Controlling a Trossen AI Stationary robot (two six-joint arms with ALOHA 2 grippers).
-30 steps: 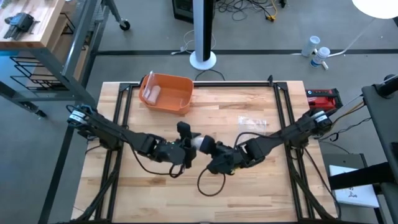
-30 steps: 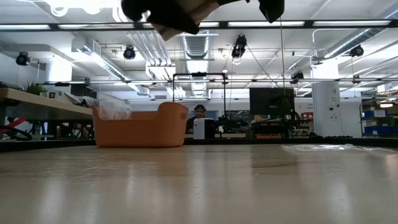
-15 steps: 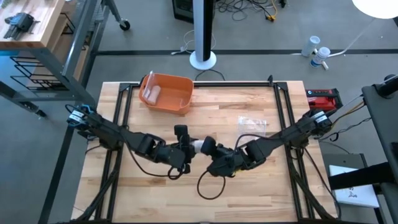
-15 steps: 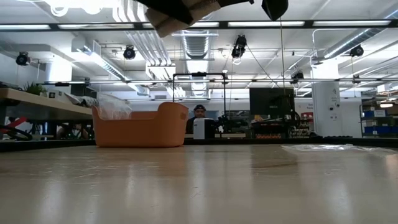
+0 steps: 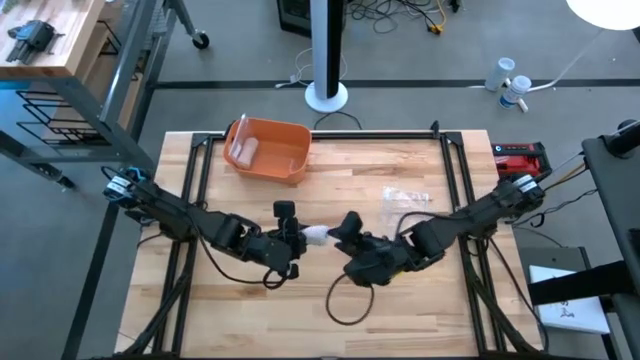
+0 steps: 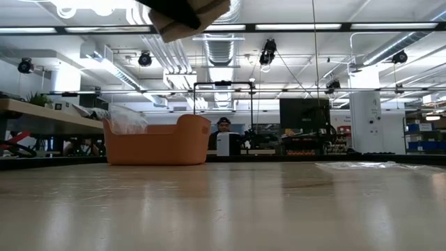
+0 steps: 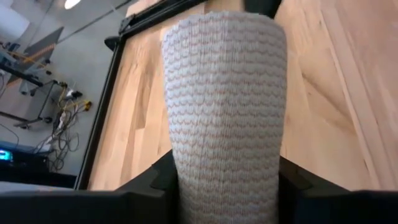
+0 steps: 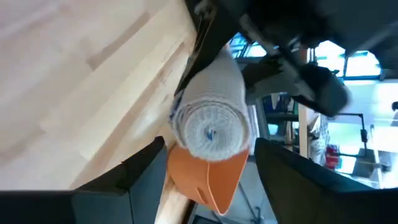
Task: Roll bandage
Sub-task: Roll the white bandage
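One rolled bandage, held up off the table by the left gripper.

High view: two arms meet mid-table; the left gripper [image 5: 291, 238] is clamped on the single bandage [image 5: 314, 235], and the right gripper [image 5: 349, 228] sits just beside the roll's free end, fingers apart. One orange bin [image 5: 268, 150] lies beyond them, one clear wrapper [image 5: 405, 197] beyond the right arm. Low view: only a cut-off bandage edge [image 6: 198, 10] shows above. Left wrist: the roll [image 7: 225, 112] fills the jaws. Right wrist: the roll's spiral end [image 8: 211, 129] faces the open fingers; contact is unclear.
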